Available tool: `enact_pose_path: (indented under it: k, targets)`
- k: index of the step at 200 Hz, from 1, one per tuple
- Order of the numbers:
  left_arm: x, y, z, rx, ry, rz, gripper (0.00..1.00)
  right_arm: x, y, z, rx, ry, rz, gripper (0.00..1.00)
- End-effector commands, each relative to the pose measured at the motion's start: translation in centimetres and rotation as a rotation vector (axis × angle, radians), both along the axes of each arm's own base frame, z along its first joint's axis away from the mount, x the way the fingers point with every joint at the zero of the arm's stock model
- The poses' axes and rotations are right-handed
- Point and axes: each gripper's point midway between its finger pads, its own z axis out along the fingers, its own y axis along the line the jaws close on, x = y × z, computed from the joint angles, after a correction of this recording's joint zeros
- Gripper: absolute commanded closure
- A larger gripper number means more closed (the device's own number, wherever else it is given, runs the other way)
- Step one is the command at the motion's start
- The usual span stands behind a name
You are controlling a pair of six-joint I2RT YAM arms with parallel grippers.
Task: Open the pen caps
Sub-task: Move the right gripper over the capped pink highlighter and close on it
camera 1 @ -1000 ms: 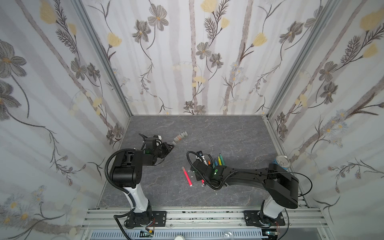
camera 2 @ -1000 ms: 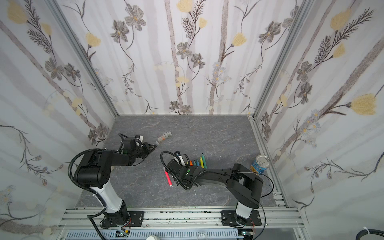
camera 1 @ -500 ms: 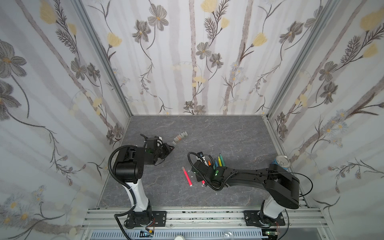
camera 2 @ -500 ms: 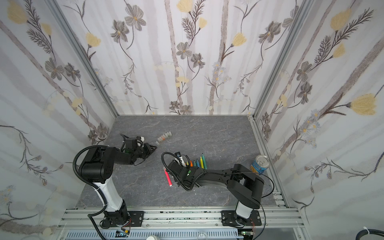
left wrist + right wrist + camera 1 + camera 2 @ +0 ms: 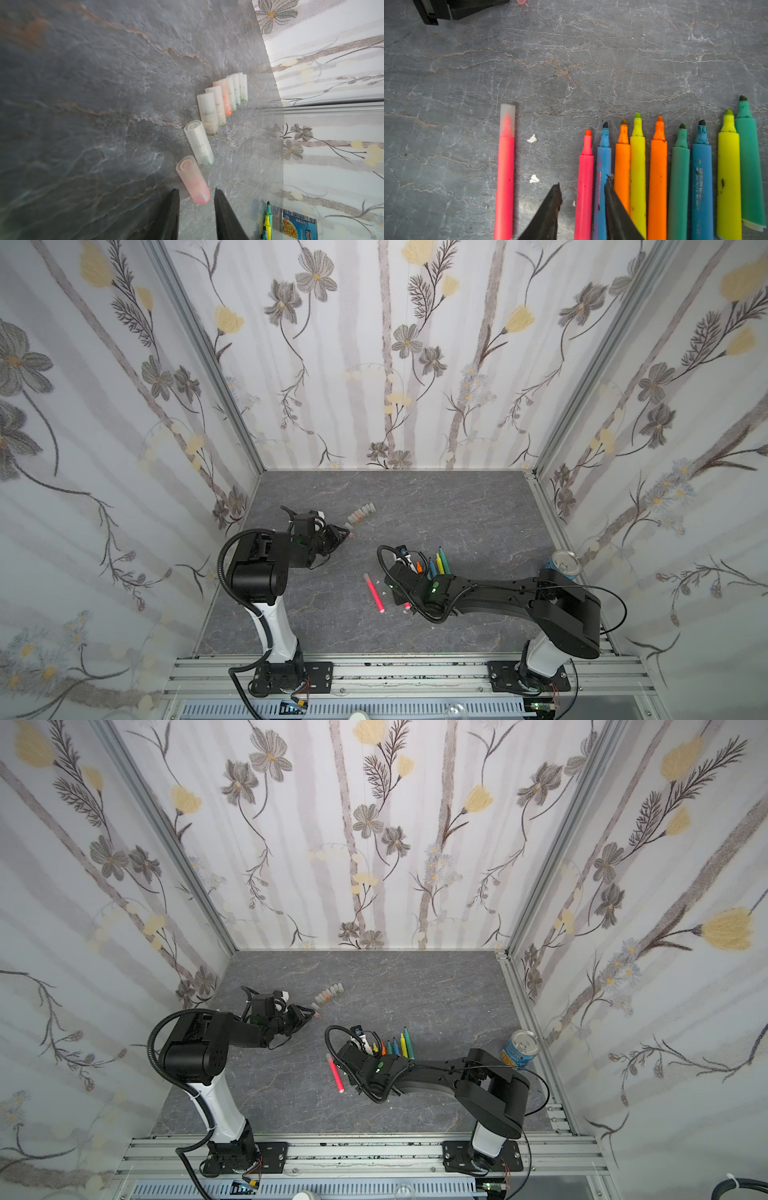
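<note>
The left gripper (image 5: 196, 190) is held open, and a pink cap (image 5: 193, 180) is laid on the grey table (image 5: 83, 83) with its end between the two tips, not squeezed, at the end of a row of pen caps (image 5: 207, 112). The right gripper (image 5: 583, 180) is held open too, set over a pink pen (image 5: 584, 166) at the end of a row of pens (image 5: 658, 176). A capped pen (image 5: 505, 176) is laid apart from them, with its last cap (image 5: 507, 116) still on.
</note>
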Motion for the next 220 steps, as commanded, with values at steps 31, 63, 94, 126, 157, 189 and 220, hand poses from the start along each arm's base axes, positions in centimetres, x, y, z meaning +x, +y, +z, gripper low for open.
enact_pose_path:
  k: [31, 63, 94, 126, 157, 189, 220]
  targets:
    - [-0.1, 0.3, 2.5, -0.014, -0.056, 0.015, 0.67, -0.1, 1.6, 0.7, 0.049, 0.01, 0.02, 0.63]
    - [-0.4, 0.5, 5.1, -0.022, -0.113, 0.017, 0.66, -0.7, 3.6, 0.0, 0.047, 0.049, 0.08, 0.63]
    - [-0.8, 0.6, 7.0, -0.014, -0.151, 0.018, 0.65, -1.3, 5.9, -0.4, 0.053, 0.076, 0.143, 0.63]
    - [-1.1, 0.6, 7.8, -0.013, -0.165, 0.011, 0.63, -1.6, 7.7, -1.0, 0.052, 0.101, 0.184, 0.63]
    - [-1.2, 0.4, 8.0, -0.026, -0.167, 0.004, 0.62, -1.8, 8.5, -2.0, 0.03, 0.126, 0.204, 0.63]
    - [-1.3, 0.3, 8.1, -0.035, -0.167, -0.001, 0.61, -2.0, 8.3, -3.2, 0.007, 0.146, 0.204, 0.63]
    - [-1.3, 0.3, 8.2, -0.037, -0.17, 0.0, 0.61, -2.4, 8.1, -4.4, -0.019, 0.171, 0.211, 0.65]
